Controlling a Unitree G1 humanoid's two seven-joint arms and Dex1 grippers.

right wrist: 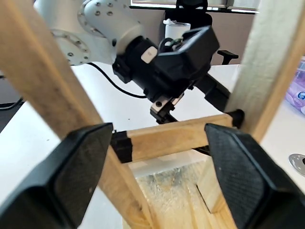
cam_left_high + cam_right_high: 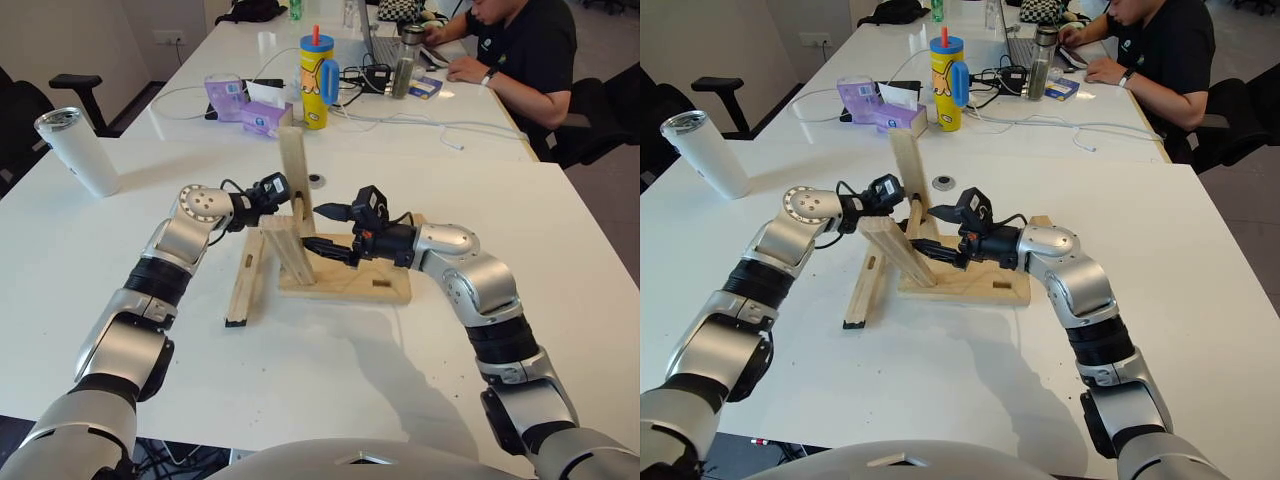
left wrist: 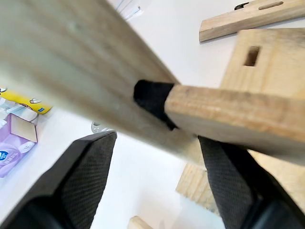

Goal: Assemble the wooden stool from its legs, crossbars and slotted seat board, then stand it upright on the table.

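Stool seat board is lying flat at mid-table between our two grippers.
One leg is standing upright on it, a second leg is leaning there, and a third leg is lying just beside it. Our left gripper is straddling the crossbar's end, fingers apart; our right gripper is gaping around the crossbar. Behind, a yellow cup is holding a red straw; the white tumbler is hiding its contents.
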